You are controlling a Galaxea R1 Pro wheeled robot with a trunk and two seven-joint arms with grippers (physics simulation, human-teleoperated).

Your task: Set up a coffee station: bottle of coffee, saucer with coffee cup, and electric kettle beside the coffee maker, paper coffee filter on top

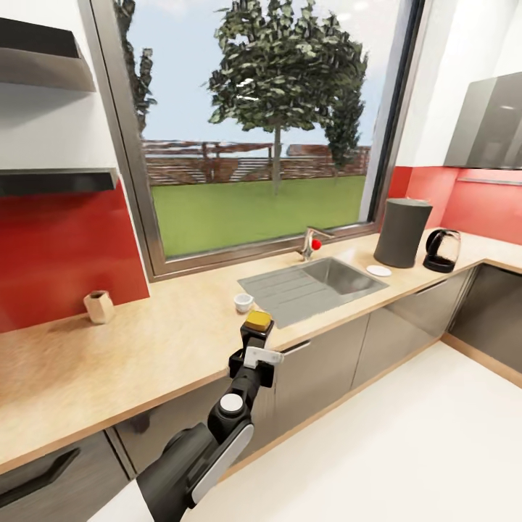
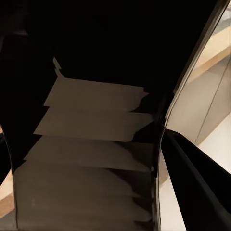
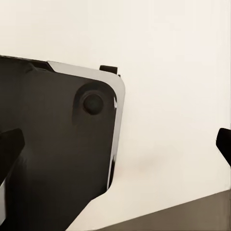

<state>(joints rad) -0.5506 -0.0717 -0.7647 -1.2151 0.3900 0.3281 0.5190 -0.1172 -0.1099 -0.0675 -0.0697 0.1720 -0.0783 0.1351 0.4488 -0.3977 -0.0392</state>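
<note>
- small dark bottle with yellow cap (image 1: 258,320): body hidden inside left gripper (image 1: 255,346), cap alone visible.
- tall dark grey drip machine (image 1: 402,233): front and carafe turned away, unseen.
- dark grey floating wall board (image 1: 54,180): cut by picture edge.
- small tan object (image 1: 99,307) on light-wood worktop (image 1: 145,341): too small to identify.
- right wrist view: finger tips (image 3: 10,147) cut off at edges.

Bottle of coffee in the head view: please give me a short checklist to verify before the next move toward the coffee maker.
1. Bottle of coffee clamped in the left gripper: ok.
2. Bottle upright, yellow cap up: ok.
3. Coffee maker on the kitchen countertop: ok.
4. Free spot beside it: cannot tell; saucer and electric kettle stand close.
5. Coffee cup on the saucer: not ok, it stands by the sink.
</note>
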